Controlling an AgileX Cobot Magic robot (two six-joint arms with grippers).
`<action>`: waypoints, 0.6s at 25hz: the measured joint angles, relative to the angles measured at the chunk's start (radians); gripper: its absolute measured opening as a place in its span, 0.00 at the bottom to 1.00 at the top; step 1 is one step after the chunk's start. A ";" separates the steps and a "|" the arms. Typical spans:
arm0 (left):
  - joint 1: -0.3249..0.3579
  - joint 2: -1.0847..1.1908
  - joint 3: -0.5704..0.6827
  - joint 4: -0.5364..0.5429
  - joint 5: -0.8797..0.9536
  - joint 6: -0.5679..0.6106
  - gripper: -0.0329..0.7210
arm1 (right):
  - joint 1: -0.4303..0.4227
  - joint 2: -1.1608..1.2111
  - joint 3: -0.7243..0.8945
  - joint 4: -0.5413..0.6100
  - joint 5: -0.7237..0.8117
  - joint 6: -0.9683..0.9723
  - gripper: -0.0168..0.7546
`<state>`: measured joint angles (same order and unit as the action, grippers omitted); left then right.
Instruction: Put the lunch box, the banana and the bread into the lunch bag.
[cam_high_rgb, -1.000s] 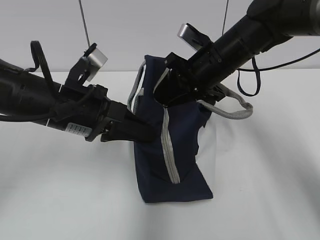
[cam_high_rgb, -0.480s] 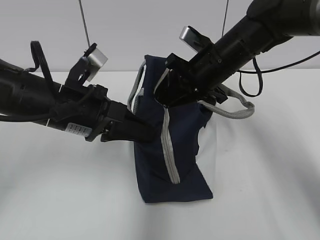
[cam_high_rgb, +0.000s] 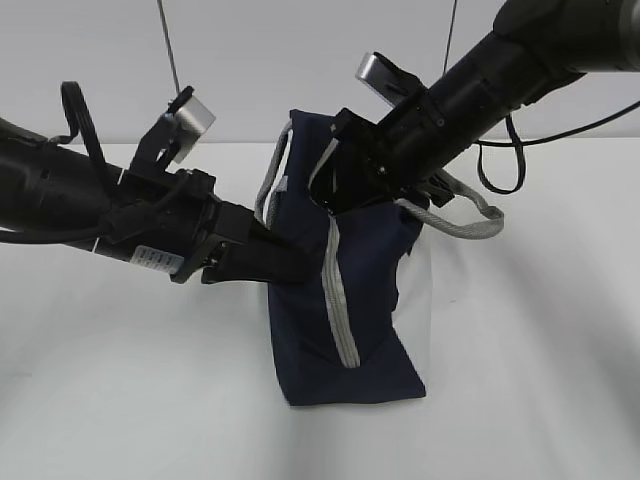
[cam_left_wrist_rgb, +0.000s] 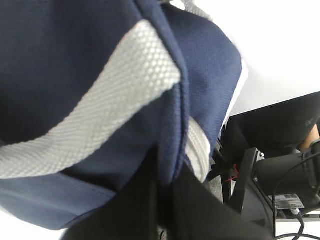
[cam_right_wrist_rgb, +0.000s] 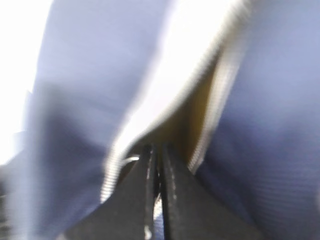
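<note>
Navy fabric of the lunch bag (cam_high_rgb: 345, 300) is seen in the exterior view, the bag standing on the white bench (cam_high_rgb: 540, 380) near the middle. Its long axis is set roughly upright, leaning a little, with the base spread toward the camera and the top end pointing up and away. A grey zipper (cam_high_rgb: 338, 290) is run lengthwise down the front face, from the top toward the base. Grey handles are draped to either side of the top, one (cam_high_rgb: 268, 185) on the left and one (cam_high_rgb: 462, 215) on the right. The left gripper (cam_high_rgb: 290, 266) is pressed against the bag's left edge, its jaws brought together on a fold of the cloth. The right gripper (cam_high_rgb: 335, 195) is set at the upper end of the zipper; its grip cannot be made out from here.

From the left wrist view, navy cloth and a band of grey webbing (cam_left_wrist_rgb: 100, 110) are shown close up, and a fold of the lunch bag (cam_left_wrist_rgb: 210, 65) is pinched between the closed black jaws at the lower edge.

From the right wrist view, much is blurred. The right gripper (cam_right_wrist_rgb: 156, 175) is seen with its jaws drawn almost together at the zipper (cam_right_wrist_rgb: 165, 95), where a narrow gap is parted. Whether anything is caught between them cannot be told.
</note>
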<state>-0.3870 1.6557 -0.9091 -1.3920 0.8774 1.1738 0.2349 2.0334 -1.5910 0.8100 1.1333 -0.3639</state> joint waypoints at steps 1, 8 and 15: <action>0.000 0.000 0.000 0.000 0.000 0.000 0.05 | 0.000 0.000 -0.004 0.005 0.009 -0.017 0.02; 0.000 0.000 0.000 0.000 0.001 0.000 0.05 | 0.000 0.002 -0.115 0.011 0.063 -0.052 0.00; 0.000 0.000 0.000 0.000 0.001 0.000 0.05 | 0.000 0.002 -0.202 0.000 0.078 -0.055 0.00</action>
<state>-0.3870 1.6557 -0.9091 -1.3920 0.8783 1.1738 0.2349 2.0357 -1.7926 0.8096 1.2114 -0.4192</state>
